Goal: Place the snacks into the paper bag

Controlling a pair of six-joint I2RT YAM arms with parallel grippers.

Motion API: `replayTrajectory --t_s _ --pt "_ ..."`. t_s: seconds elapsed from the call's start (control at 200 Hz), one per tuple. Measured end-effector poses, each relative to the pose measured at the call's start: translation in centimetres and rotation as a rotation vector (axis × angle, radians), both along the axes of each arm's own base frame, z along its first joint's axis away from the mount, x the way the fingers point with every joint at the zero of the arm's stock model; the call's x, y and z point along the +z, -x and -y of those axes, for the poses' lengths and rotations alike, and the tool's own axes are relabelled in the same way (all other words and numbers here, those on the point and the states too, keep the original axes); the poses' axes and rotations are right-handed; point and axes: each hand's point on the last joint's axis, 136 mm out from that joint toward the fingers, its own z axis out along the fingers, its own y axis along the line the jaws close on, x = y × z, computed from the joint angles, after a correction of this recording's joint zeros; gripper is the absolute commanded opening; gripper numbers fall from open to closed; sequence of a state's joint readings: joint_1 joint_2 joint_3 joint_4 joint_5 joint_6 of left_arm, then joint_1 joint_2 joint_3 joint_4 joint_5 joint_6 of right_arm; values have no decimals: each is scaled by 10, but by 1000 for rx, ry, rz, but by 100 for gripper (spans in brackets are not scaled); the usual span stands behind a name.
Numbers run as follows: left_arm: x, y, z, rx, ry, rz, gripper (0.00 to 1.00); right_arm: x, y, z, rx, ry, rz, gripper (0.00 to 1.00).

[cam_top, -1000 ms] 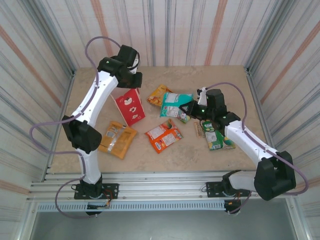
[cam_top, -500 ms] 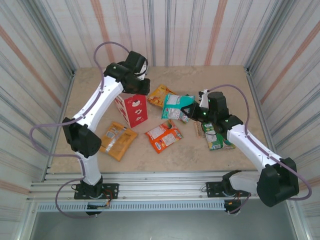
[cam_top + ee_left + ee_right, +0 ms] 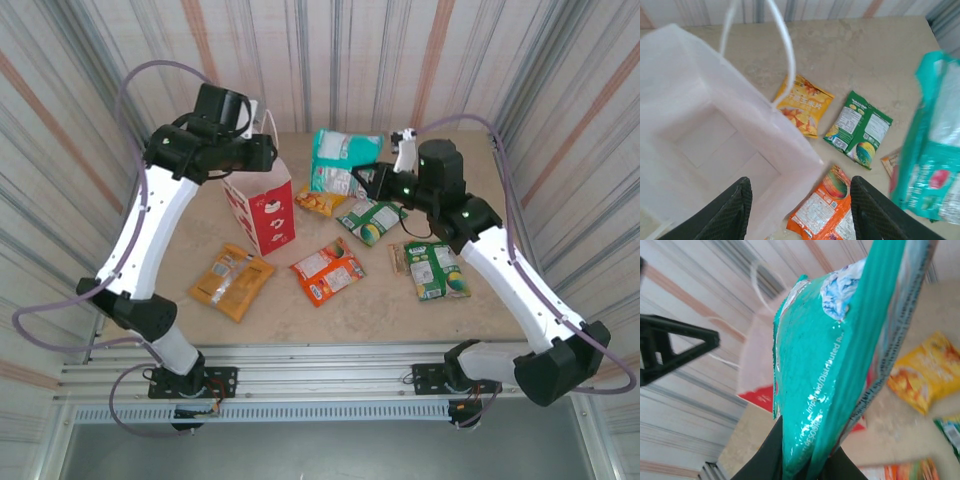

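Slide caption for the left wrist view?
Open end effector above the paper bag; teal packet hangs at right.

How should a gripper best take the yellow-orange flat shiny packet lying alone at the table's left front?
Probably from straight above: the yellow-orange flat shiny packet lies flat on the table, with no raised side to grasp. Pinch one short sealed end, jaws turned to match its slant; bare table lies in front of it, so there is room to come down there.
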State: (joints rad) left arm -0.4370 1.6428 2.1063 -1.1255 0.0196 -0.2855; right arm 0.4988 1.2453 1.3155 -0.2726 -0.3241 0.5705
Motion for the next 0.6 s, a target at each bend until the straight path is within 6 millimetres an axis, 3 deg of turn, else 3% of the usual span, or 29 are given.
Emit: replayTrajectory --t_s 0.13,0.286,0.451,0.601 --pt "17 9 -24 62 2 33 56 40 2 -21 42 14 116 13" --pt "41 25 -44 110 10 98 59 63 4 -59 112 54 216 13" --pt "48 30 -86 230 34 115 59 59 -2 -108 182 135 273 13" --pt "16 26 -115 316 54 19 59 36 -20 -141 189 244 273 12"
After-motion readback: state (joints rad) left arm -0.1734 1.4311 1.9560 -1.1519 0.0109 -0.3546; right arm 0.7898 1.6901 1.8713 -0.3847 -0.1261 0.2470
